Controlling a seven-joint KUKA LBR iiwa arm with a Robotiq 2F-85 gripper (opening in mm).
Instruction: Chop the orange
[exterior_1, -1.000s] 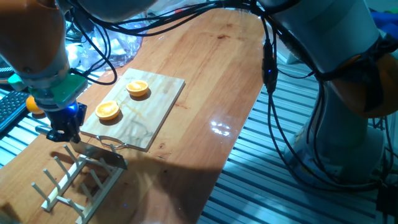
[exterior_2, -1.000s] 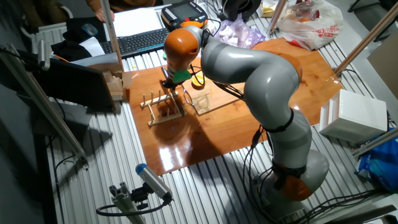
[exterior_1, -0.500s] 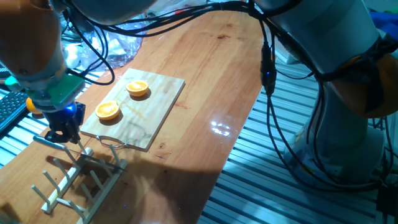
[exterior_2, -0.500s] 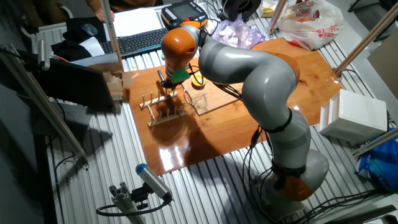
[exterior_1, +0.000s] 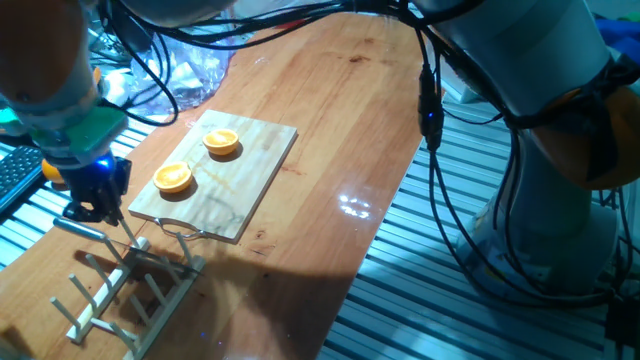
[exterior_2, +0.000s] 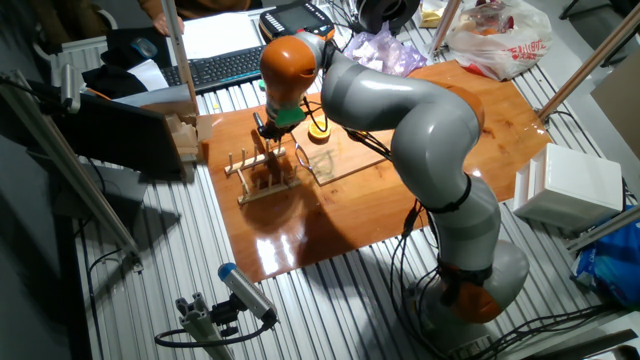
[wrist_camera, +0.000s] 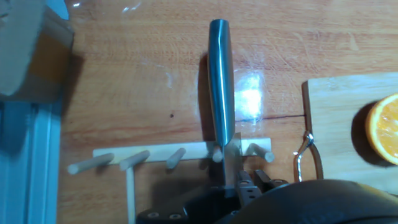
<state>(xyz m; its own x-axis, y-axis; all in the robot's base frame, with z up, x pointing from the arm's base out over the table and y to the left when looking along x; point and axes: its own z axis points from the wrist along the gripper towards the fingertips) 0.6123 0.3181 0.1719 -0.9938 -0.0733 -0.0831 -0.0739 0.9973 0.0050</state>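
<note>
The orange lies cut in two halves, one (exterior_1: 173, 178) nearer and one (exterior_1: 221, 142) farther, flat faces up on the wooden cutting board (exterior_1: 250, 170). The hand view catches one half (wrist_camera: 382, 127) at its right edge. A steel-handled knife (wrist_camera: 221, 87) rests across the pegs of the wooden rack (exterior_1: 120, 290), handle (exterior_1: 82, 228) pointing left. My gripper (exterior_1: 96, 208) hovers just above the knife, nearly shut, with nothing between its fingers. In the hand view the gripper (wrist_camera: 245, 183) shows only as dark parts at the bottom. The other fixed view shows the gripper (exterior_2: 268, 130) over the rack (exterior_2: 262, 172).
A round orange object (exterior_1: 52, 168) sits partly hidden behind the hand at the left. A keyboard (exterior_2: 215, 68) and plastic bags (exterior_2: 385, 48) lie beyond the table's far end. A cardboard box (wrist_camera: 31, 56) stands at the left in the hand view.
The gripper lowered the knife onto the rack, let it go, and has risen slightly. The knife now lies still on the pegs.
</note>
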